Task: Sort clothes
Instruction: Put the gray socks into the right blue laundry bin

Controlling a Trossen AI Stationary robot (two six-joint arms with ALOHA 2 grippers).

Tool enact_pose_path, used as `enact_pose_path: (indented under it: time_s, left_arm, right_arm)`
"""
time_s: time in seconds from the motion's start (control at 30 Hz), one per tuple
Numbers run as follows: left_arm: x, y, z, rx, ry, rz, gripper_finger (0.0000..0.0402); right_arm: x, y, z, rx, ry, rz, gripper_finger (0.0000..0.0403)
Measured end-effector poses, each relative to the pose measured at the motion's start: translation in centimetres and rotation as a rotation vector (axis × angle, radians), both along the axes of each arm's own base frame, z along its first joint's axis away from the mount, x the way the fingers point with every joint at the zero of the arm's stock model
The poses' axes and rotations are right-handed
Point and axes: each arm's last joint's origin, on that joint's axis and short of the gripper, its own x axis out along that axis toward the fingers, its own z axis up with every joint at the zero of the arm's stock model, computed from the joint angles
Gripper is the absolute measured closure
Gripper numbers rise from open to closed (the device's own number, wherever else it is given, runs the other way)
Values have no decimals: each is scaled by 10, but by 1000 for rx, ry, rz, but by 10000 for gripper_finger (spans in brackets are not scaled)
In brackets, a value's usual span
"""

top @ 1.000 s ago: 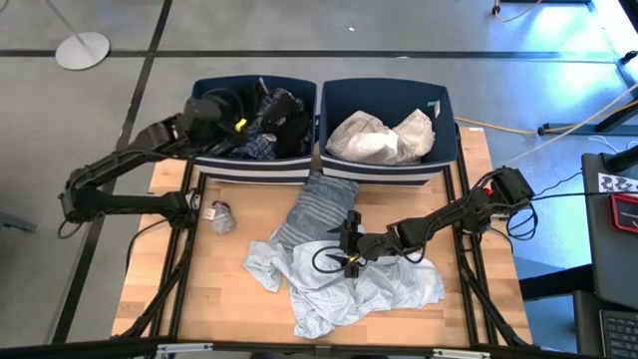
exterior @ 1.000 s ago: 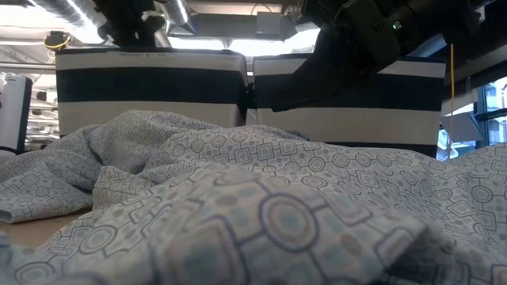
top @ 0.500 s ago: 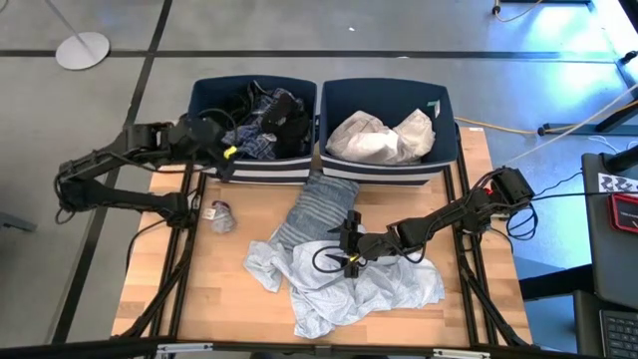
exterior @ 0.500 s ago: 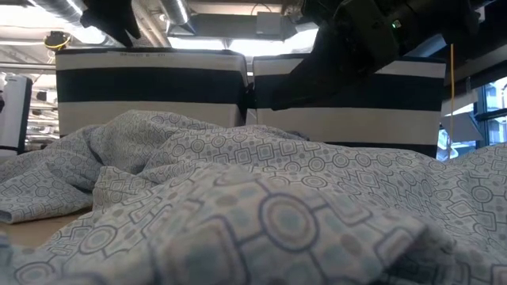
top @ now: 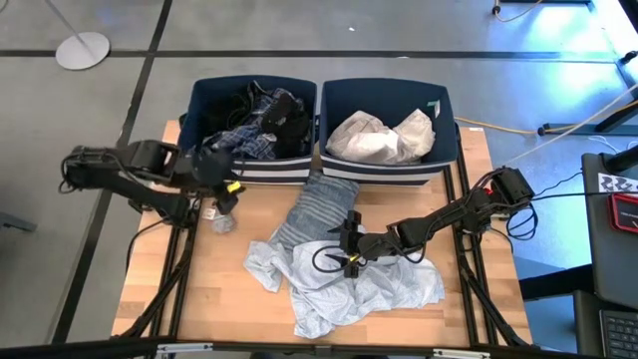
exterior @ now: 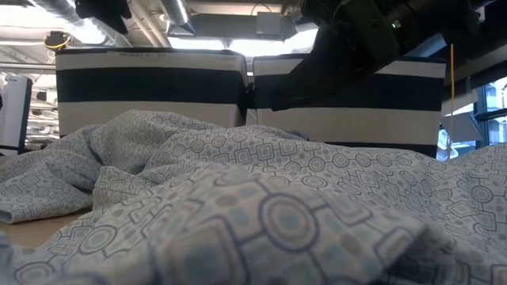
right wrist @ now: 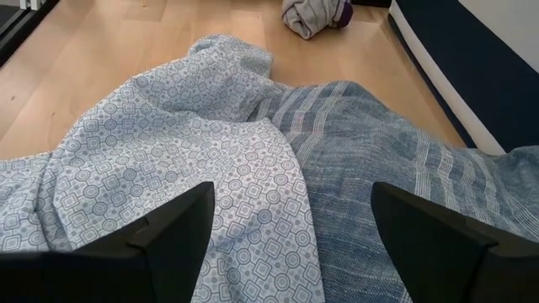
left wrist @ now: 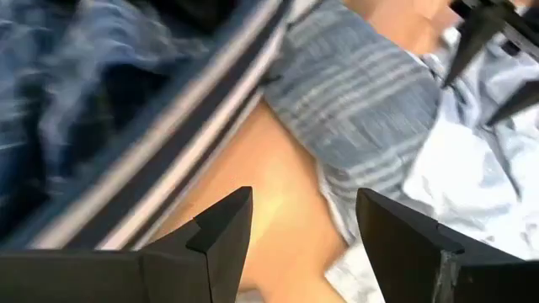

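- High view: the left gripper is seen over the worktop just before the left bin, beside a small bundled garment; the right gripper is poised over the pale patterned shirt and the grey-striped garment at centre.
- Low view: the patterned shirt is spread before both bins.
- Left wrist view: the fingers are parted, nothing held.
- Right wrist view: the fingers are spread wide, empty.

1. Worktop: pale wood, smooth, faint sheen.
2. Patterned shirt: thin, matt cloth, crumpled.
3. Striped garment: soft grey-blue cloth with a woven, slightly rough look.
4. Bins: matt navy and white fabric.
5. Right end effector: dark, matt plastic fingers.
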Motion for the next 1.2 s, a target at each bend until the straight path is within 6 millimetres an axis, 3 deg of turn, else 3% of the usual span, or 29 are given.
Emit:
enact_pose_path:
  time_s: [0.27,0.57,0.8,1.07,1.2]
  left_arm:
    - [16,-40,-16,-101,71,-24,199]
    - [23,-72,-56,-53,381,122,199]
    - [13,-74,-116,-9,532,281,199]
    - [-5,-65,-185,-24,523,399,199]
    - [-2,-66,-187,6,496,421,199]
  right_arm:
    - [0,0,-2,12,8,-9,81]
    - [5,2,-15,22,15,-4,81]
    - [6,3,-14,26,1,7,81]
    - [7,3,-13,26,-10,9,81]
    - [7,3,-12,23,-18,12,81]
